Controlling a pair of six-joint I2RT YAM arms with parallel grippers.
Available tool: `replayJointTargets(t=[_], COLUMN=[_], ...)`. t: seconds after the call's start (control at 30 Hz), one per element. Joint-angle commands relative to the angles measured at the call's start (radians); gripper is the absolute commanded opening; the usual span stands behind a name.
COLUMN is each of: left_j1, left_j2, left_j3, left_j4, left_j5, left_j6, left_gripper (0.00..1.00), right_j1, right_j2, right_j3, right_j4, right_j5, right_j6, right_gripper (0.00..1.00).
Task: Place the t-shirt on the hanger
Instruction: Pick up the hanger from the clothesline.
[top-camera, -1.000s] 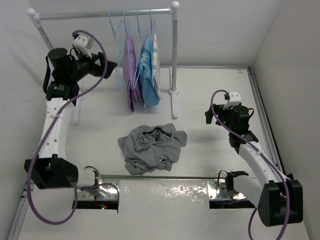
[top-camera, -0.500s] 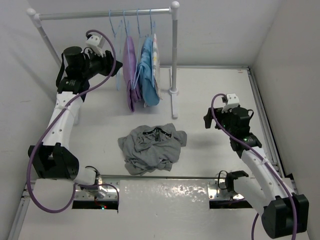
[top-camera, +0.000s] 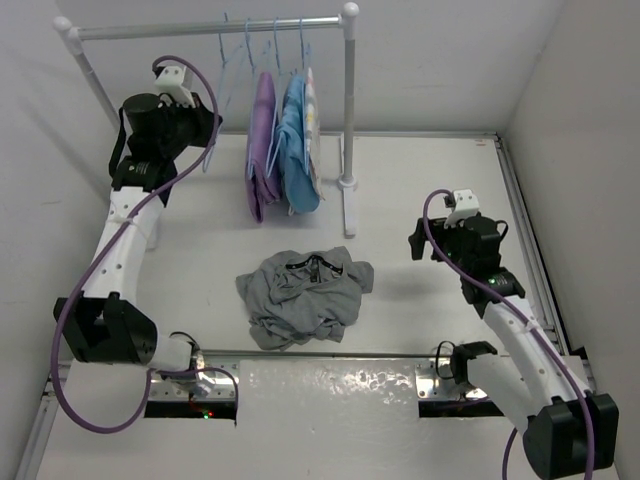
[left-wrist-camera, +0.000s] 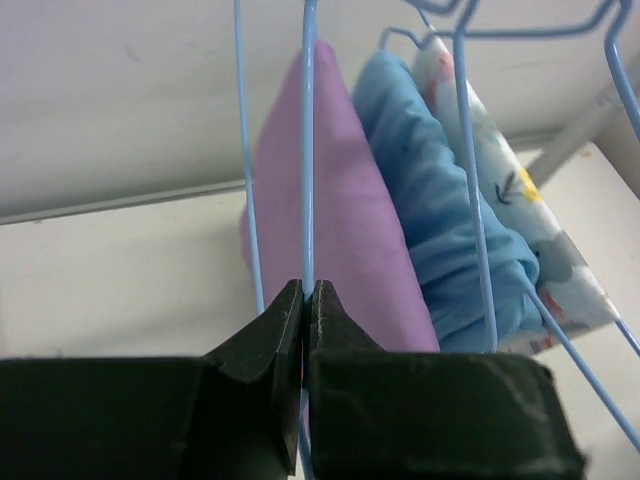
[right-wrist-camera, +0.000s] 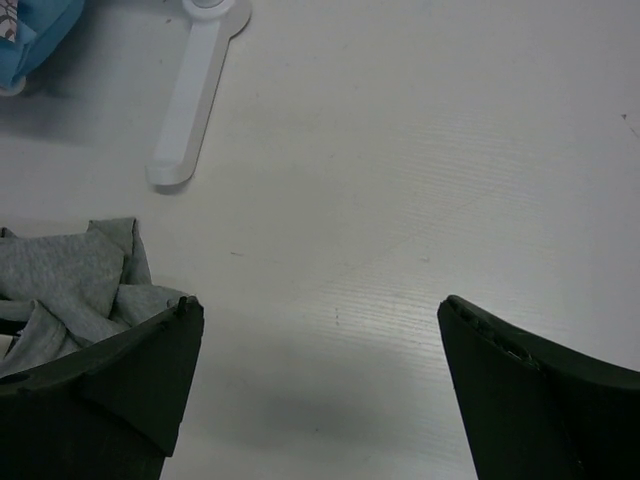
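Clamping the left gripper (left-wrist-camera: 303, 292) tight on a wire of the hanger (left-wrist-camera: 308, 150), hanging hook-up from the rail (top-camera: 200, 29) by the far edge of the table (top-camera: 420, 180), its width seemingly running far-to-near. Holding the right gripper (right-wrist-camera: 318, 305) wide and empty. Barely beginning: hanger not yet unhooked, t-shirt (top-camera: 305, 295) lying crumpled mid-table, all dressing remaining.

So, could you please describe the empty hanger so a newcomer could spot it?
Find the white rack at the table's back. The hanger is the leftmost on its rail, beside the purple garment: the only bare one, pinched by the left claw.
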Motion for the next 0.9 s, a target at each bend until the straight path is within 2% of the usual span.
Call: replayJointTargets(t=[0.0, 0.13, 0.33, 0.43, 0.63, 0.7, 0.73, 0.8, 0.83, 0.87], left_j1=[-0.006, -0.006, -0.006, -0.006, -0.004, -0.004, -0.004, -0.004, -0.004, -0.004], left_j2=[-0.08, -0.129, -0.247, -0.295, -0.417, -0.445, -0.453, -0.476, -0.482, -0.488], left_j3=[0.02, 0.029, -0.035, -0.063, -0.159, -0.159, -0.161, -0.17, -0.17, -0.167], left_j4=[0.067, 0.047, 0.025, -0.01, -0.122, -0.18, -0.238, -0.28, -0.309, -0.32], left_j5=[-0.131, -0.208, -0.226, -0.231, -0.263, -0.268, -0.26, -0.255, -0.272, -0.283], left_j6=[-0.021, -0.006, 0.035, 0.06, 0.186, 0.215, 0.242, 0.266, 0.282, 0.29], left_gripper=[0.0, 0.0, 0.0, 0.0, 0.0, 0.0, 0.0, 0.0, 0.0, 0.0], right_j1=[0.004, 0.005, 0.025, 0.076, 0.287, 0.41, 0.509, 0.612, 0.696, 0.721], right_j2=[-0.018, -0.021, -0.057, -0.064, -0.017, 0.015, 0.066, 0.133, 0.219, 0.27], right_j3=[0.035, 0.065, 0.117, 0.17, 0.341, 0.413, 0.436, 0.513, 0.547, 0.626], right_j4=[-0.009, -0.045, -0.072, -0.096, -0.13, -0.073, -0.038, 0.074, 0.114, 0.179], right_j5=[-0.007, -0.025, -0.114, -0.127, -0.044, -0.013, 0.025, 0.097, 0.119, 0.134], right_j6=[-0.008, -0.008, 0.006, 0.006, 0.052, 0.092, 0.102, 0.121, 0.118, 0.122], right_gripper=[0.96, 0.94, 0.91, 0.89, 0.84, 0.81, 0.81, 0.81, 0.81, 0.81])
